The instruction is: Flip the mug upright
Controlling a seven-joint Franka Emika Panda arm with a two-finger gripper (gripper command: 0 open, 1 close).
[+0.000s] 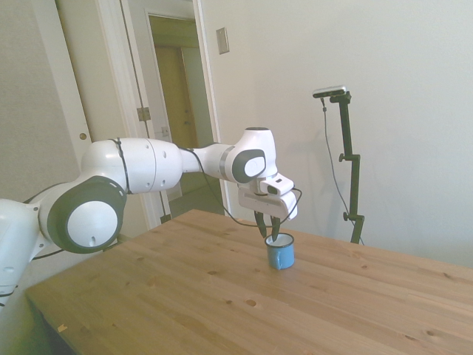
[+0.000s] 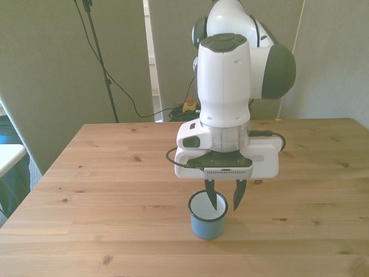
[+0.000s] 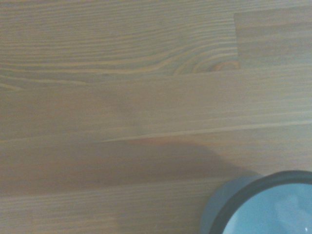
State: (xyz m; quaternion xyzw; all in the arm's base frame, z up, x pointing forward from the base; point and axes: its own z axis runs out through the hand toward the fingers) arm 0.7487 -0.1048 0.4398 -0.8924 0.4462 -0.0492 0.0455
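Note:
The blue mug (image 2: 206, 222) stands upright on the wooden table (image 2: 115, 173), its white inside facing up; its handle shows in the side view. My gripper (image 2: 225, 203) hangs straight down over the mug's rim on the front view's right. One finger reaches inside the mug and the other stays outside the wall, with a gap on each side, so the gripper is open. The side view shows the mug (image 1: 280, 254) just under the gripper (image 1: 271, 234). In the wrist view the mug's dark rim and pale inside (image 3: 265, 207) fill one corner.
Bare wooden planks (image 1: 185, 296) stretch around the mug on every side. A doorway and a white wall stand behind the table in the side view.

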